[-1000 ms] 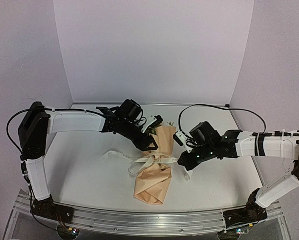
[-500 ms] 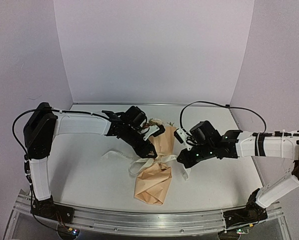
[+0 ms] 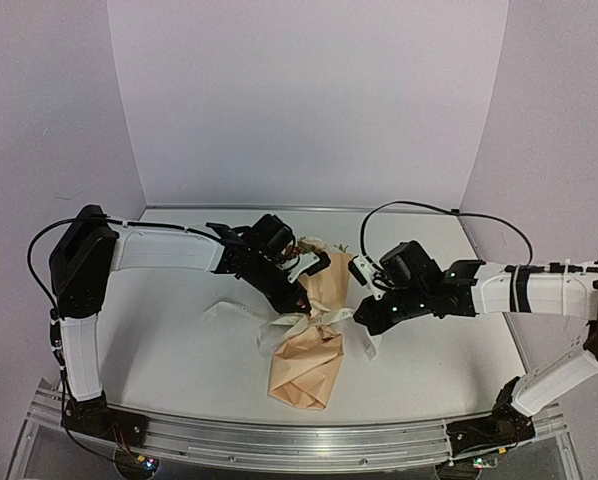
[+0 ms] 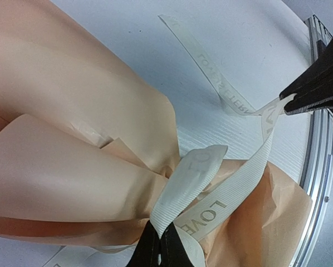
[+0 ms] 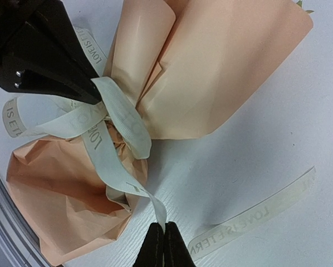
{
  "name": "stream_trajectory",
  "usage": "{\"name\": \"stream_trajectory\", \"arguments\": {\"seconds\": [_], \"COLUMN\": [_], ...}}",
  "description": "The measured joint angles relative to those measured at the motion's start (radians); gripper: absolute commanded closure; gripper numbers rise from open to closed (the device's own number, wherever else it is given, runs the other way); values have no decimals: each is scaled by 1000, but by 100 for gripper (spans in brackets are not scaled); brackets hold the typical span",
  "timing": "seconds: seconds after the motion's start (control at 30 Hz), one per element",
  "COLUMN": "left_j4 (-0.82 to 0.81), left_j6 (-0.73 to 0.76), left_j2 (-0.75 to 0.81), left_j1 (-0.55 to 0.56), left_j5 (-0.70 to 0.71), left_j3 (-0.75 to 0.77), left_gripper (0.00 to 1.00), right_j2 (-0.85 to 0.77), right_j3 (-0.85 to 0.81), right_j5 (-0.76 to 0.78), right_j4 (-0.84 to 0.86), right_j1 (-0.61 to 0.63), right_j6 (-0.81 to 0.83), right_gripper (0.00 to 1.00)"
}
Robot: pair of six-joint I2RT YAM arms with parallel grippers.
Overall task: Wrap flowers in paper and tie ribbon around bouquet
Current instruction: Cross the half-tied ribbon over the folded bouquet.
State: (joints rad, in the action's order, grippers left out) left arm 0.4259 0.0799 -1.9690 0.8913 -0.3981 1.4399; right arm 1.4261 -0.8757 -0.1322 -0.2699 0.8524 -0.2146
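Note:
The bouquet (image 3: 312,340) lies mid-table as a tan paper (image 4: 72,111) cone pinched at its waist, wide end away from the arms. Only a bit of the flowers (image 3: 306,243) shows at that end. The cream ribbon (image 4: 211,192) with printed lettering crosses the waist in a loose knot. My left gripper (image 4: 160,240) is shut on a loop of that ribbon (image 3: 309,320) at the waist's left side. On the right, my right gripper (image 5: 164,232) is shut on another strand of the ribbon (image 5: 122,119), just off the paper (image 5: 211,72).
One loose ribbon tail (image 3: 229,310) trails left on the white table, another (image 5: 255,214) lies to the right of the bouquet. A metal rail (image 3: 279,440) runs along the near edge. Pale walls close the back and sides.
My left gripper, open a second ago, has come down to the bouquet's waist and shut on the ribbon loop. The right arm has stayed where it was, still gripping its strand.

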Motion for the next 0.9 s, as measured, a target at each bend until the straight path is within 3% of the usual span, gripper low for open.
{"name": "stream_trajectory", "arguments": {"seconds": [0.47,0.9], "left_j4": [-37,-88], "left_j6": [-32,-45], "left_j2": [0,23], "left_j1": [0,0], "left_j5": [-80,-128], "left_j3": [0,-47], "left_gripper": [100,100], "right_j2": [128,257], "right_j3": [-2,-19], "right_j5": [-159,-108], "right_j4": [171,349], "right_j1": [0,0], "right_j6": [-136,-289], "right_gripper": [100,100]}}
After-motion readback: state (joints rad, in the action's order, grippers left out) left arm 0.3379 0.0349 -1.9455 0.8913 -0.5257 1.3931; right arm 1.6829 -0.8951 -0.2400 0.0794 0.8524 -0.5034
